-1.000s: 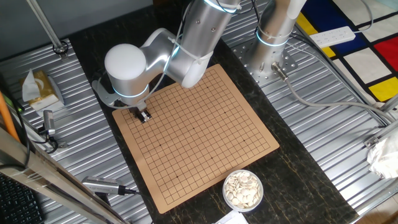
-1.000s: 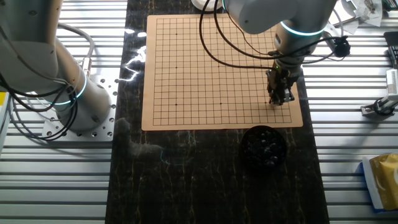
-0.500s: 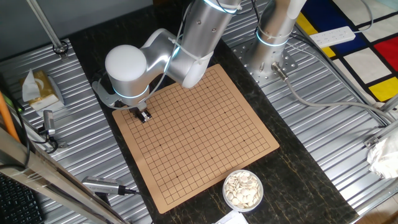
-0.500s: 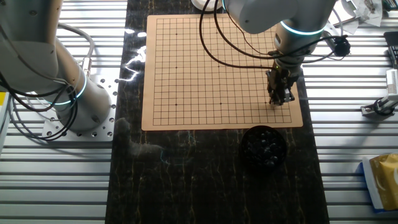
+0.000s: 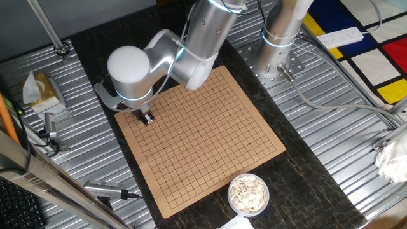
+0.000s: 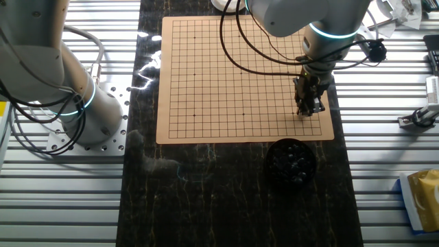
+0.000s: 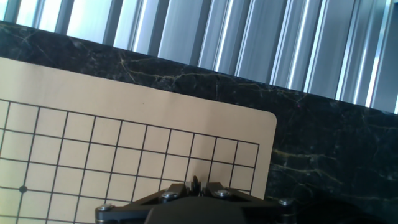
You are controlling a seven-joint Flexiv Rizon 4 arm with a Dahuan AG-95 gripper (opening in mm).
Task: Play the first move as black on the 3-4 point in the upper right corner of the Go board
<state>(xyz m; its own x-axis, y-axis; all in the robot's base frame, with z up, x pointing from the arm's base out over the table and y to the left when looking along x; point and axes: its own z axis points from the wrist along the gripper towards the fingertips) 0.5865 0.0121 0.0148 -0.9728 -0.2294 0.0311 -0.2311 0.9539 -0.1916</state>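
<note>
Two pincer [image 7: 196, 185] fingers nip one black stone [image 7: 196, 182] — low over the Go board [image 7: 93, 93].

I see the board [image 7: 155, 118] with its rounded corner on dark marble table [image 7: 323, 155], my gripper [image 7: 196, 185] at bottom edge pinching a small black stone [image 7: 196, 182], one star dot [image 7: 23, 188] at left.

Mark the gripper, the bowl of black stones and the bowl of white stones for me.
gripper [image 6: 307, 110]: the other fixed view, at the fingertips.
round dark bowl of black stones [image 6: 291, 162]: the other fixed view, bowl's middle.
round bowl of white stones [image 5: 248, 193]: one fixed view, stone pile's middle.
</note>
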